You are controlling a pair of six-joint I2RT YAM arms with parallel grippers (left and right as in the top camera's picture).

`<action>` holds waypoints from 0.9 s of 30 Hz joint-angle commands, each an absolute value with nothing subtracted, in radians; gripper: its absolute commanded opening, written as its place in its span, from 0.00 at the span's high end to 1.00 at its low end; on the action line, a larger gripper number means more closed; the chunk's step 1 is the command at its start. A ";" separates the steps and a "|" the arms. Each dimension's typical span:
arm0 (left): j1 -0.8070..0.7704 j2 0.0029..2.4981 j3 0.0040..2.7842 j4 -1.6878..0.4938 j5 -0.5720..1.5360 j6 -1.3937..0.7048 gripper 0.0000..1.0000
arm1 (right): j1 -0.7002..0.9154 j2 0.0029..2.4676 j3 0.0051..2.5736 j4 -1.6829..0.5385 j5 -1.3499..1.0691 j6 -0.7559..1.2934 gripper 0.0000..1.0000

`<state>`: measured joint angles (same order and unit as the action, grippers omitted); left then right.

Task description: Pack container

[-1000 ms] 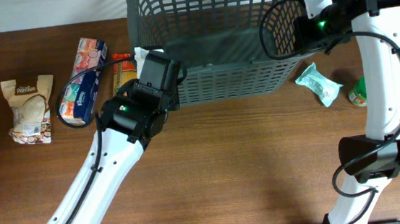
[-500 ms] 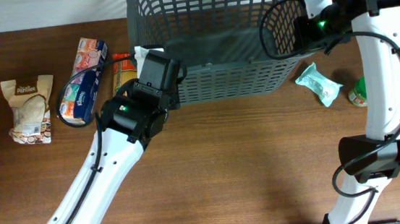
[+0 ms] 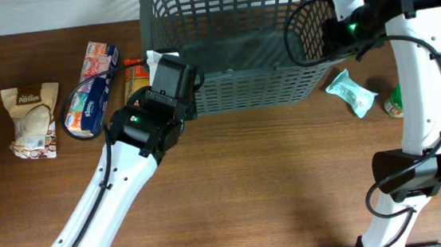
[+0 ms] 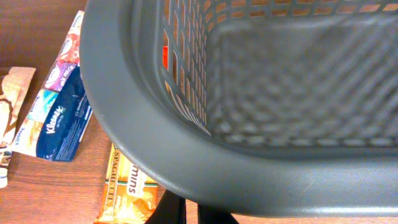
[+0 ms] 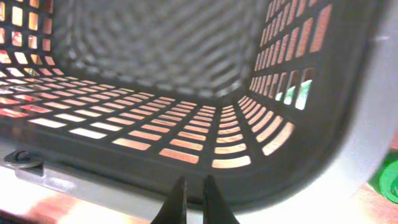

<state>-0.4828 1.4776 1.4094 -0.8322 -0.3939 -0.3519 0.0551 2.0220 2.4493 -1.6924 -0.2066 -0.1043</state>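
- Right gripper (image 5: 193, 191) fingers look pinched narrowly on the basket (image 5: 186, 149) rim at its right wall
- Left gripper (image 4: 191, 213) tips vanish under the rim's lower left corner; clenched or not, I cannot tell
- Basket lies top centre in the overhead view, long axis left-right, between both arms
- Spaghetti packet (image 3: 135, 81) lies just left, nearest the left arm

Brown wood-grain bench (image 3: 274, 183). Left side: beige snack pouch (image 3: 32, 121), then Kleenex tissue pack (image 3: 92, 88), then spaghetti packet (image 3: 136, 81) just beside the container (image 3: 234, 90). Right side: teal packet (image 3: 351, 93) and, near it, a green-lidded jar (image 3: 395, 102).
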 commanded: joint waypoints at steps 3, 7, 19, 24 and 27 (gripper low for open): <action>-0.465 1.485 1.430 -0.819 -0.408 -0.311 0.98 | 0.074 1.994 2.444 -1.699 -0.189 -0.095 0.96; -0.459 1.485 1.430 -0.820 -0.408 -0.312 0.98 | 0.074 1.994 2.444 -1.699 -0.175 -0.084 0.96; -0.448 1.485 1.430 -0.812 -0.408 -0.293 0.98 | 0.080 1.994 2.444 -1.699 -0.175 -0.069 0.96; -0.442 1.485 1.430 -0.812 -0.407 -0.293 0.98 | 0.085 1.994 2.444 -1.699 -0.171 -0.070 0.96; -0.442 1.485 1.430 -0.812 -0.405 -0.293 0.98 | 0.085 1.994 2.444 -1.699 -0.171 -0.069 0.96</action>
